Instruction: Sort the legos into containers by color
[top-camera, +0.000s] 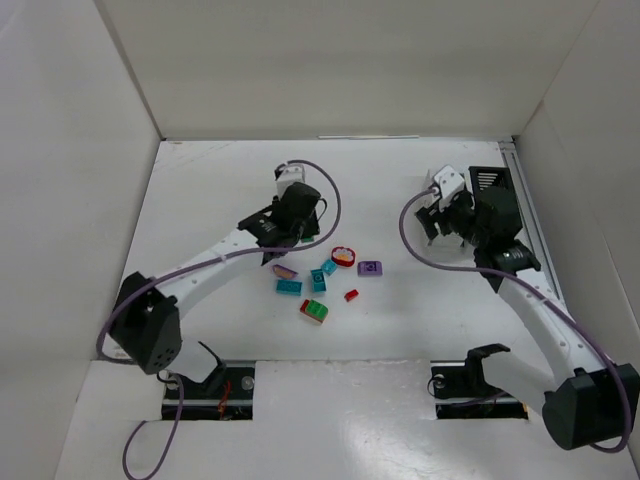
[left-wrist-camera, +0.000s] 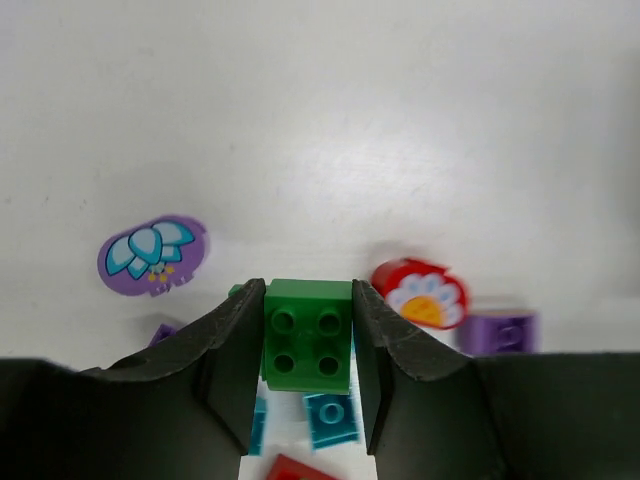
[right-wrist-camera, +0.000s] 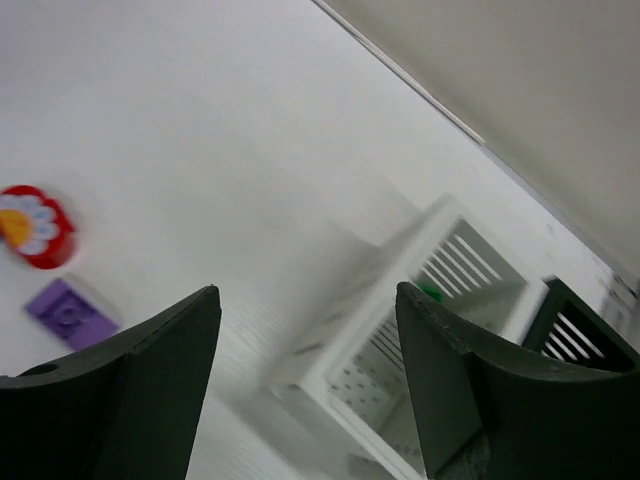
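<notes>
The green lego (left-wrist-camera: 307, 335) sits clamped between the left gripper's (left-wrist-camera: 307, 295) jaws; the white bin (right-wrist-camera: 345, 310) lies at three o'clock, beneath the right gripper (right-wrist-camera: 305, 295), spread wide; best carry it level and release low, beside the green piece (right-wrist-camera: 430, 292) inside.

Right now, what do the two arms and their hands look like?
The left arm and right arm have white links with black joints. A purple cable loops along each. The left hand and right hand have wide, matte black fingers.
</notes>
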